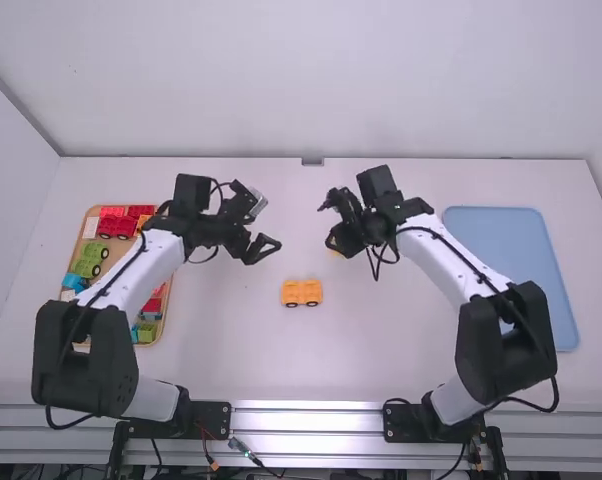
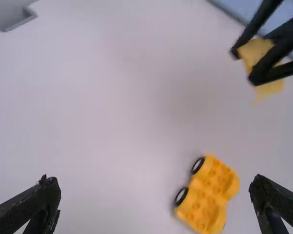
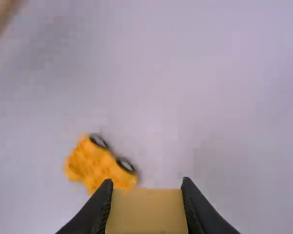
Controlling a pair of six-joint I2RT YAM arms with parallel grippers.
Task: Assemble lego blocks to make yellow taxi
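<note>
My left gripper is held over the table, up and left of the wheeled yellow-orange base; in the left wrist view the left gripper has its fingers wide apart, the wheeled base lying beyond them. The right gripper is up and right of that base, a bit of yellow block showing under it. In the right wrist view the right gripper is closed on the yellow block, with the studded wheeled base lying apart below.
At the left stands a wooden tray of red, green, blue and other blocks, partly behind the left arm. A blue tray lies at the right, partly behind the right arm. A grey fitting sits at the table's far edge.
</note>
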